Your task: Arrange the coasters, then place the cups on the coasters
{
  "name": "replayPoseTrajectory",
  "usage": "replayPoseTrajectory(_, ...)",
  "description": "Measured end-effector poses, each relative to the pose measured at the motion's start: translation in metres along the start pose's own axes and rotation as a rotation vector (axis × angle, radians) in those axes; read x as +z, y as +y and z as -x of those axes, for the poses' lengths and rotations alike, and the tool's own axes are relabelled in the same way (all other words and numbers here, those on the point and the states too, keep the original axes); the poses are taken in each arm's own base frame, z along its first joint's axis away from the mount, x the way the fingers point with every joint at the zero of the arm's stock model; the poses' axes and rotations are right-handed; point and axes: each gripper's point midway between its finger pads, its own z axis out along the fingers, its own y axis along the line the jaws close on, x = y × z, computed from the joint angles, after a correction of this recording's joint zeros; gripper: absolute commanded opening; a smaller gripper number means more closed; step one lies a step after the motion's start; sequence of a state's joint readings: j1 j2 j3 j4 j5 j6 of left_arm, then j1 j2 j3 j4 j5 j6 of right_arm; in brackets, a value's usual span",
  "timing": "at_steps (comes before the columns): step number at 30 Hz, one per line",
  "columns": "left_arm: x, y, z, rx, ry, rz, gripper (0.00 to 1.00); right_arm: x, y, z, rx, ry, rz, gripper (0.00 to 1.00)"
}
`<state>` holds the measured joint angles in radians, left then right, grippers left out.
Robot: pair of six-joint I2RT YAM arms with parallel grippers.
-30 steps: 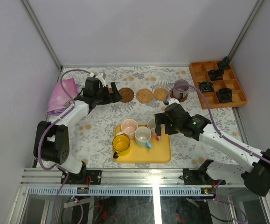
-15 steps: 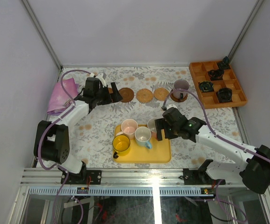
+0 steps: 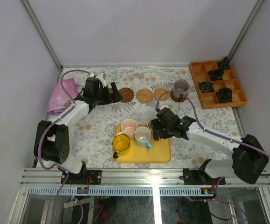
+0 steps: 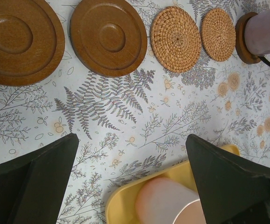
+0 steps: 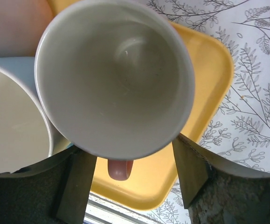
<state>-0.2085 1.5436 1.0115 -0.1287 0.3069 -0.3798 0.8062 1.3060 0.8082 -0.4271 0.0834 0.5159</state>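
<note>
Two brown wooden coasters (image 4: 18,39) (image 4: 107,35) and two woven ones (image 4: 176,38) (image 4: 218,27) lie in a row at the back. The mauve cup (image 3: 180,87) stands on a fifth coaster (image 4: 243,39). My left gripper (image 3: 114,95) hovers open and empty by the row's left end. On the yellow tray (image 3: 159,151) stand the pale pink (image 3: 129,126), light blue (image 3: 143,135) and yellow (image 3: 121,144) cups. My right gripper (image 5: 132,158) is down around the salmon pink cup (image 5: 114,74), one finger on each side. The rim hides whether the pads touch.
An orange compartment tray (image 3: 239,98) with small black gadgets sits at the back right. A purple cloth (image 3: 62,95) lies at the back left beside the left arm. Grey walls and metal rails close in the flowered table.
My right gripper has moved left over the tray and come down round the salmon pink cup, its jaws narrowing. The left arm has stayed still.
</note>
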Motion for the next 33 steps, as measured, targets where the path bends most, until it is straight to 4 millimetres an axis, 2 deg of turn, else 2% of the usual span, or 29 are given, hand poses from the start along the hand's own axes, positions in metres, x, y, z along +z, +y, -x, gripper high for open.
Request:
replayPoseTrajectory(2, 0.000, 0.000, 0.000, 0.000, 0.001, 0.000, 1.00, 0.003, 0.002, -0.001, -0.007, 0.008, 0.005, 0.65)
replayPoseTrajectory(8, 0.002, 0.002, -0.002, -0.002, 0.007, 0.003, 1.00, 0.011, 0.007, -0.005, -0.031, 0.028, 0.021, 0.44)
replayPoseTrajectory(10, 0.003, 0.002, -0.003, -0.003, 0.011, 0.005, 1.00, 0.012, 0.007, -0.005, -0.034, 0.027, 0.021, 0.33)
replayPoseTrajectory(14, 0.004, 0.003, -0.004, -0.005, 0.014, 0.007, 1.00, 0.012, 0.006, -0.006, -0.049, 0.032, 0.020, 0.02)
replayPoseTrajectory(24, 0.004, 0.003, -0.004, -0.005, 0.015, 0.007, 1.00, 0.011, 0.005, -0.001, -0.063, 0.013, 0.009, 0.00)
replayPoseTrajectory(28, 0.004, 0.004, -0.004, -0.006, 0.016, 0.007, 1.00, 0.003, -0.008, -0.002, -0.074, 0.032, -0.069, 0.00)
replayPoseTrajectory(30, 0.004, 0.004, -0.005, -0.005, 0.016, 0.008, 1.00, -0.002, -0.011, 0.003, -0.078, 0.032, -0.102, 0.00)
replayPoseTrajectory(33, 0.004, 0.004, -0.004, -0.005, 0.015, 0.008, 1.00, -0.011, -0.014, 0.026, -0.083, -0.011, -0.160, 0.00)
